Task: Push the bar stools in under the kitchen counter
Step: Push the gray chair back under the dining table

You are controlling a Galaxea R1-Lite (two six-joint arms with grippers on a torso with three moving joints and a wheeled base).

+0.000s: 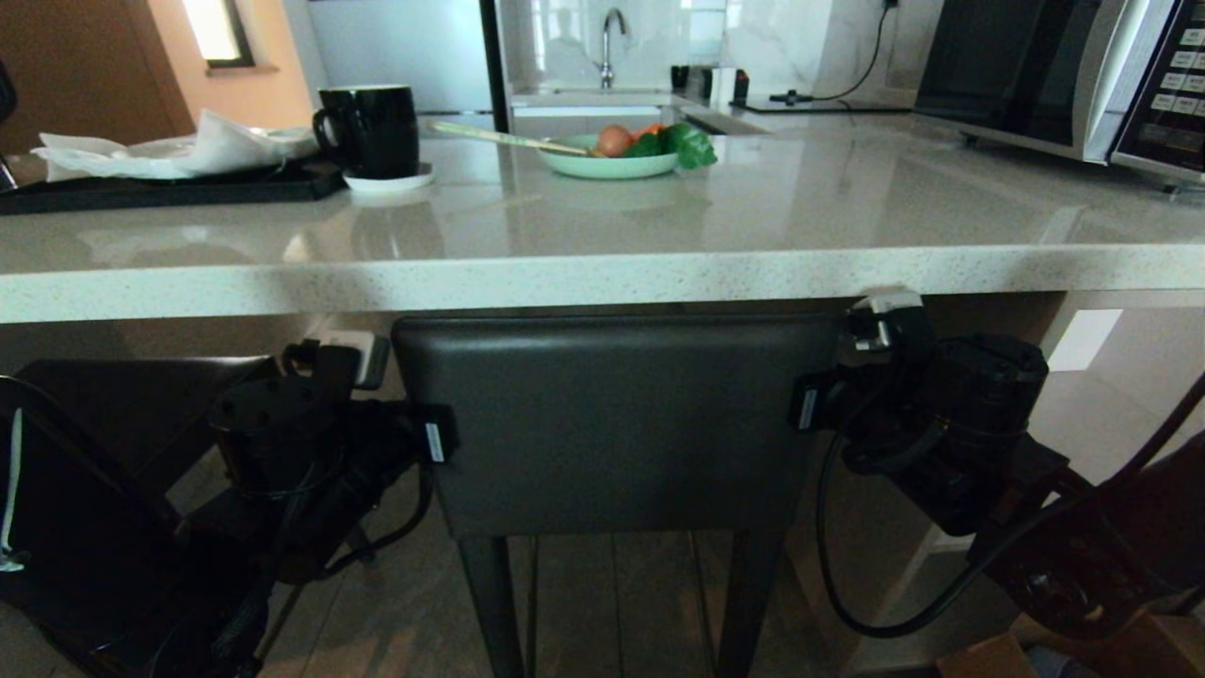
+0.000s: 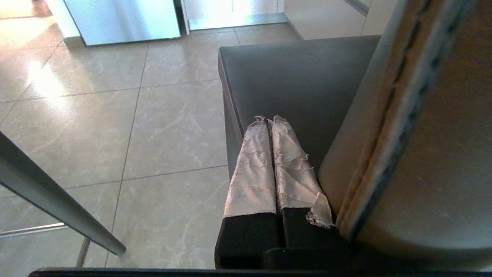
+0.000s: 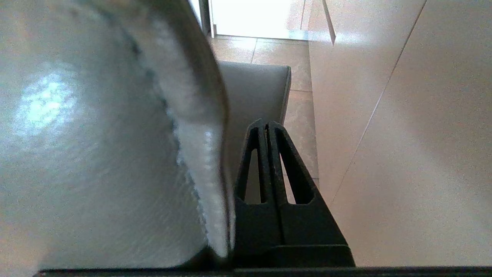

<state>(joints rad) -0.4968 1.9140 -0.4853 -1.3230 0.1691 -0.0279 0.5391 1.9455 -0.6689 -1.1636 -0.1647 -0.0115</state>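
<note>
One bar stool stands right in front of me; its dark grey backrest (image 1: 617,424) rises to just under the front edge of the kitchen counter (image 1: 602,278). My left gripper (image 1: 435,441) lies against the backrest's left edge and my right gripper (image 1: 808,405) against its right edge. In the left wrist view the taped fingers (image 2: 250,165) are pressed together, the left gripper (image 2: 271,120) reaching over the seat (image 2: 300,77) beside the backrest (image 2: 423,154). The right gripper (image 3: 266,124) is shut too, next to the backrest (image 3: 96,154), with the seat (image 3: 253,92) beyond. A second dark stool (image 1: 113,405) stands at the left.
On the counter stand a black mug (image 1: 372,127), a black tray with white napkins (image 1: 169,184), a green bowl of vegetables (image 1: 612,160) and a microwave (image 1: 1064,75). A white side panel (image 1: 1111,395) closes the right. Tiled floor (image 2: 115,134) lies under the counter.
</note>
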